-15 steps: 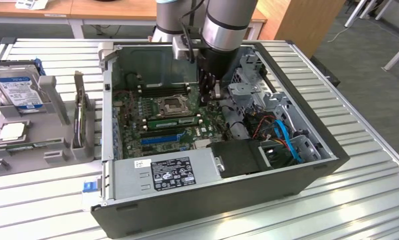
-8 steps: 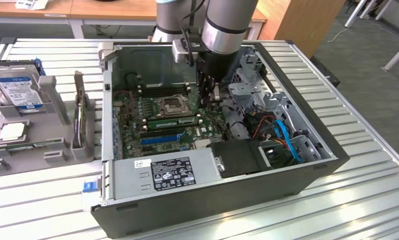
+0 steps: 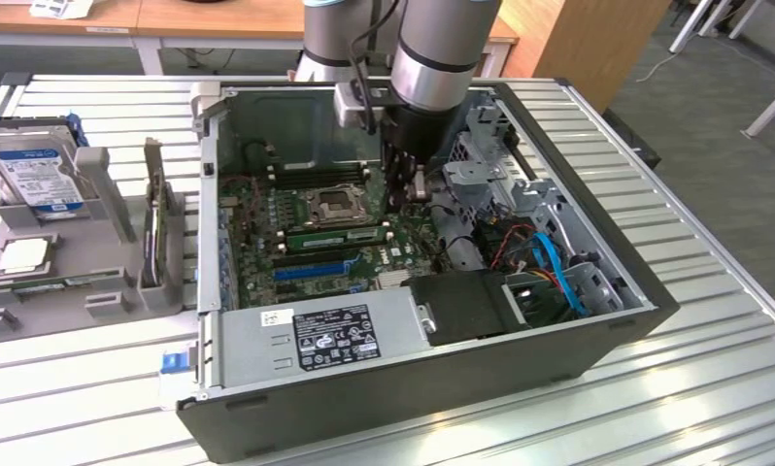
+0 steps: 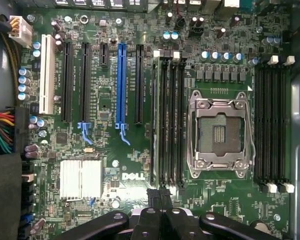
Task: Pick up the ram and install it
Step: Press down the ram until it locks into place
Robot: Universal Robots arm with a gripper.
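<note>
The ram [image 3: 337, 236], a long thin green stick, stands on edge in a black memory slot just beside the CPU socket [image 3: 332, 202] inside the open computer case [image 3: 426, 388]. My gripper [image 3: 418, 194] hangs over the motherboard close to the stick's end toward the exterior view's right. In the wrist view the black fingertips [image 4: 153, 194] are pressed together, shut, with nothing between them. They sit over one end of the memory slot bank [image 4: 168, 120] next to the CPU socket [image 4: 220, 132]. I cannot tell whether they touch the ram.
A grey holder [image 3: 103, 301] at the exterior view's left carries a hard drive [image 3: 38, 175], a CPU chip [image 3: 25, 254] and an upright green card [image 3: 154, 218]. Inside the case are the power supply [image 3: 336, 330], a blue slot [image 3: 313, 268], a drive cage [image 3: 491, 180] and blue cables [image 3: 558, 272].
</note>
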